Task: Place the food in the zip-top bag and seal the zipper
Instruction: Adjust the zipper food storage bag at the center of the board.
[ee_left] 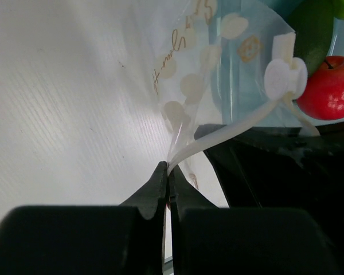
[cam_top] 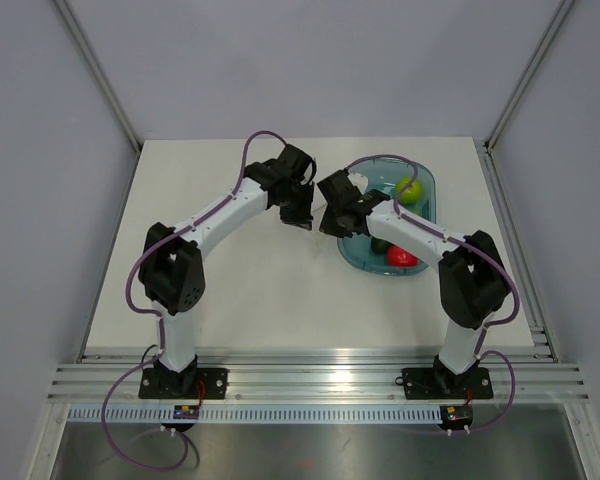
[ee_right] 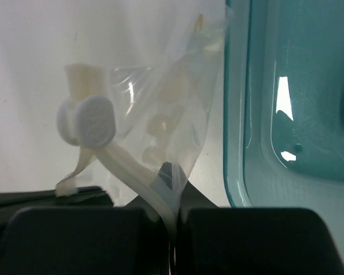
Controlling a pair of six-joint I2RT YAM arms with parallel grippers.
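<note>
The clear zip-top bag [ee_left: 218, 63], printed with pale dots and gold script, hangs between my two grippers above the table. My left gripper [ee_left: 169, 172] is shut on the white zipper strip [ee_left: 229, 134] at one end. My right gripper [ee_right: 175, 192] is shut on the bag's mouth edge [ee_right: 132, 172] at the other end. A white slider tab [ee_left: 284, 77] sits on the strip and also shows in the right wrist view [ee_right: 89, 120]. The dark green food [ee_left: 312, 28] lies in the teal tray [cam_top: 427, 190], partly under my right arm [cam_top: 380, 245]. The grippers meet mid-table, left [cam_top: 302, 213] and right [cam_top: 330, 215].
The teal tray [ee_right: 241, 143] stands right of the bag and also holds a lime-green apple [cam_top: 409, 188] and a red round item [cam_top: 402, 256], which also shows in the left wrist view [ee_left: 332, 86]. White table [cam_top: 240, 290] spreads to the left and front.
</note>
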